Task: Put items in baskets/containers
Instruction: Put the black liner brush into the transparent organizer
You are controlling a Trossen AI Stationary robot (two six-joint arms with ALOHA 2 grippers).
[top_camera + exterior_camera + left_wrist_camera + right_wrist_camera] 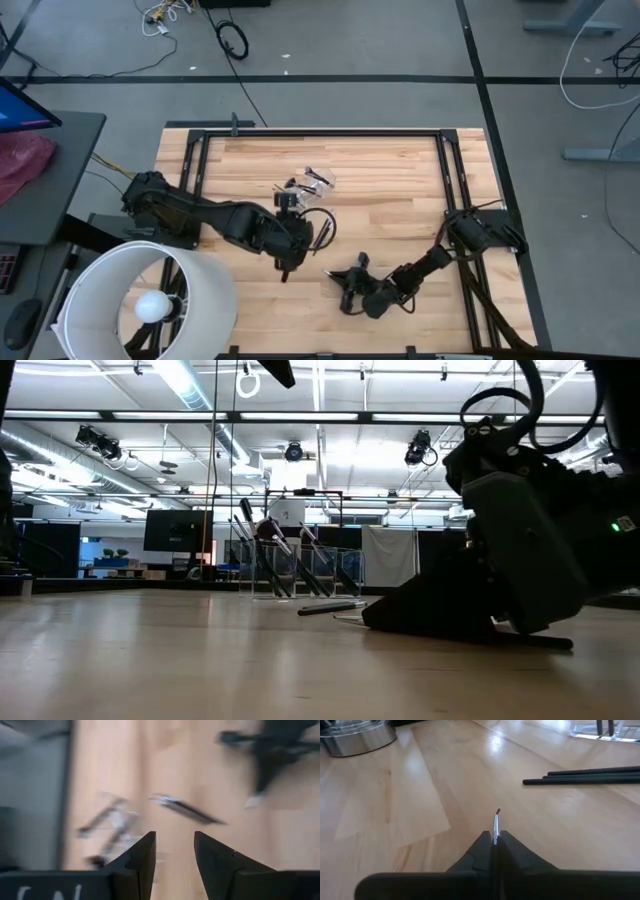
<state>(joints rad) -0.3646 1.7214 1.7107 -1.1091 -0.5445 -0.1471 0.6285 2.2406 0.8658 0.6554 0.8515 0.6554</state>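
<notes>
A slim makeup brush with silver ferrule and dark tip (pixel 496 824) is being pinched by the closed right pincer (pixel 496 840), low centre in the right wrist view. It is judged light, stiff and slippery, best gripped mid-handle. The left pincer (pixel 174 851) is standing open. The small clear plastic cup (pixel 312 181) is standing upper centre of the pale wooden worktop (pixel 400 190).

Table (pixel 400 170) is pale blond wood in butcher-block strips, with darker tan streaks here and there, framed by a black metal rail (pixel 330 132). Both arms are matte black, and so are the right gripper (pixel 496 840) fingers. The brush (pixel 496 826) pinched there has a shiny silver ferrule with a tiny brown tip. The loose brushes (pixel 590 775) are black sticks with silver ferrules. The cup (pixel 312 182) is see-through with white glints. The lampshade (pixel 150 300) is white, and the floor (pixel 350 40) is grey with black lines.
</notes>
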